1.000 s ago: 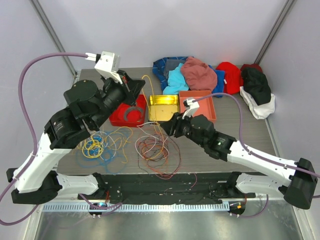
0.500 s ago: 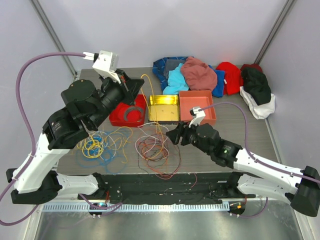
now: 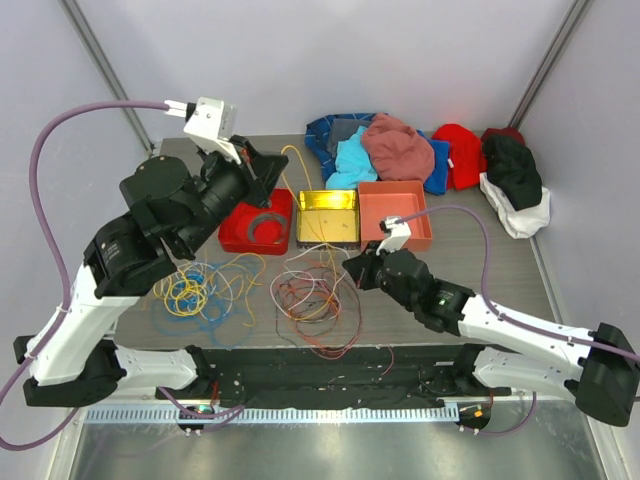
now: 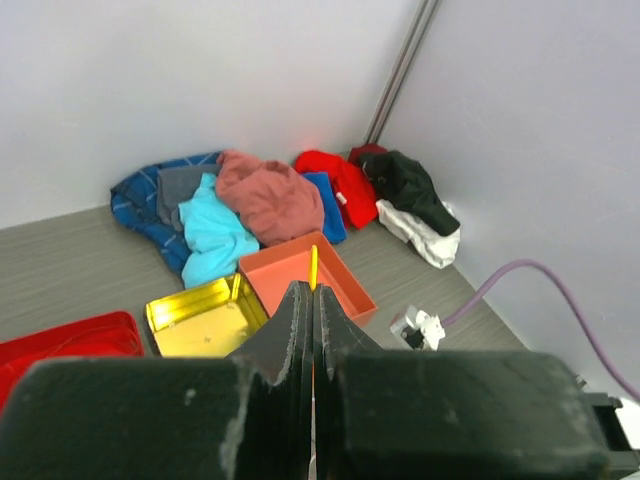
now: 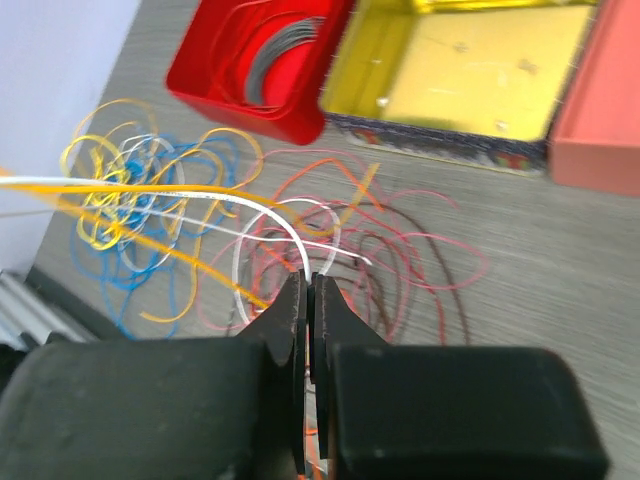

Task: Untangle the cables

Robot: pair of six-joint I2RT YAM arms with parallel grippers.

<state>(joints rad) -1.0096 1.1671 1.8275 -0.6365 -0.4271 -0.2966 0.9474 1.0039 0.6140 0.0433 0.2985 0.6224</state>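
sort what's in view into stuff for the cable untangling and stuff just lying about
For the job: cables; left pincer shut on a yellow-orange strand; right pincer shut, apparently on a white strand; probably the red tray holding a grey coil.

Lying about: yellow tray; orange tray; clothes heap.

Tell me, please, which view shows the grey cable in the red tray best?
Top external: the grey cable shows as a curved arc in the red tray. The right wrist view shows it partly hidden by the tray's wall; the left wrist view shows only part of the tray.
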